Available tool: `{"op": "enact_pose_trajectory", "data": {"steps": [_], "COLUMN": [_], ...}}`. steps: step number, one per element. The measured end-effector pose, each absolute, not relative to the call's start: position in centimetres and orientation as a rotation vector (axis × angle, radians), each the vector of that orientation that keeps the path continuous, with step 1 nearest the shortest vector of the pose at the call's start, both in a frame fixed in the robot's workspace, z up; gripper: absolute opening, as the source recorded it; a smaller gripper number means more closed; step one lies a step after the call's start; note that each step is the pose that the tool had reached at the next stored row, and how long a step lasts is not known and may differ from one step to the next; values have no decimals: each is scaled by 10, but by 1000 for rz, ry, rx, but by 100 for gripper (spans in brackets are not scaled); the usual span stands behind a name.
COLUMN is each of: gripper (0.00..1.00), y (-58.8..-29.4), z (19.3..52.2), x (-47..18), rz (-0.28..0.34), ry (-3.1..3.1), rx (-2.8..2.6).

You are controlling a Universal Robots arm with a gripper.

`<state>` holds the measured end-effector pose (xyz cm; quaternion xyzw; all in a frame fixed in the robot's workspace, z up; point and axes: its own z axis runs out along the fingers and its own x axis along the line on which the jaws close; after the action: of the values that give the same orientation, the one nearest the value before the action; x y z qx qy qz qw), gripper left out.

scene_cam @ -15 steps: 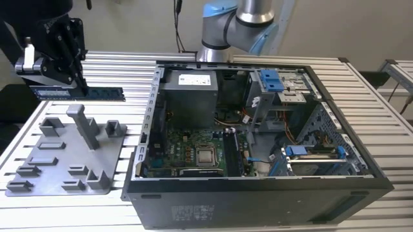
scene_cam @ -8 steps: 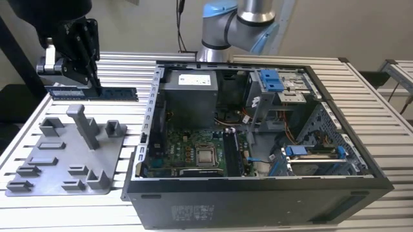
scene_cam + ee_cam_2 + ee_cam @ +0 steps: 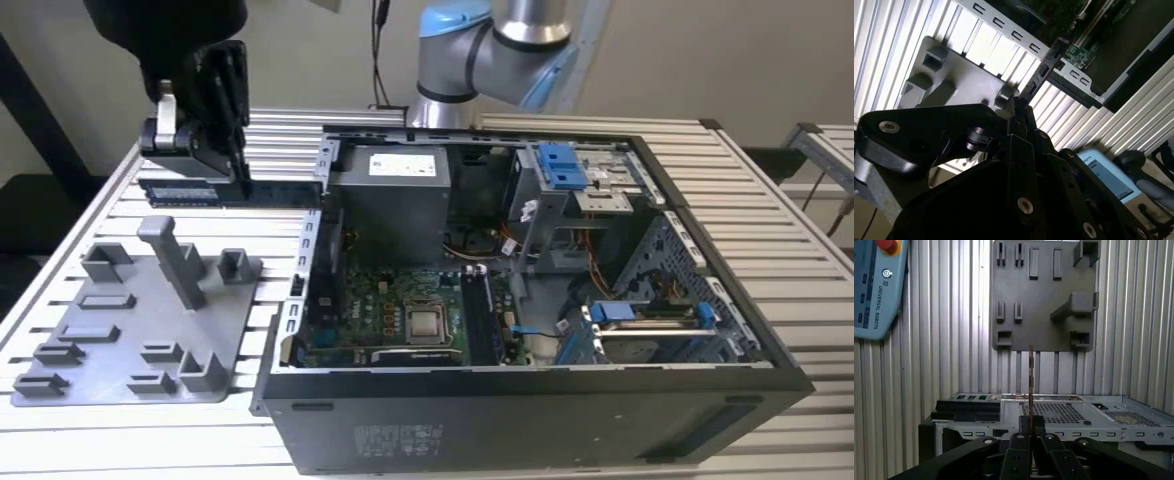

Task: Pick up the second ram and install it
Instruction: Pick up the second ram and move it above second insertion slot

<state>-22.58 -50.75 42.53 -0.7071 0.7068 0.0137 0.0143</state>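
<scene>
My gripper (image 3: 200, 178) hangs above the slatted table at the exterior view's left, just outside the open computer case (image 3: 694, 290). It is shut on the second ram (image 3: 180, 190), a dark blue-green stick held level with its long edge down. In the first wrist view the ram (image 3: 1031, 385) shows edge-on as a thin upright line rising from the gripper (image 3: 1031, 432). In the second wrist view the ram (image 3: 1046, 67) points from the gripper (image 3: 1019, 112) toward the case wall. The motherboard (image 3: 400, 310) lies flat inside the case.
A grey plastic tray (image 3: 134, 330) with upright posts lies on the table below the gripper, also seen as the tray (image 3: 1044, 295). A teach pendant (image 3: 874, 285) rests on the table. The arm's base (image 3: 494, 50) stands behind the case. Drive cages (image 3: 574, 170) are in the case's right part.
</scene>
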Motion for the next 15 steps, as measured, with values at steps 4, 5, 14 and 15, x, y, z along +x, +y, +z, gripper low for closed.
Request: {"op": "enact_pose_trajectory", "data": {"steps": [4,5,14,15], "gripper": [14,14,14,14], "y": [-508,-508,-507,-507], "z": [425,425,425,425], "x": [-212,-207,-178,-175], "rz": [44,44,45,45], "ry": [2201,2201,2202,2202], "rx": [-2202,-2202,-2203,-2203]}}
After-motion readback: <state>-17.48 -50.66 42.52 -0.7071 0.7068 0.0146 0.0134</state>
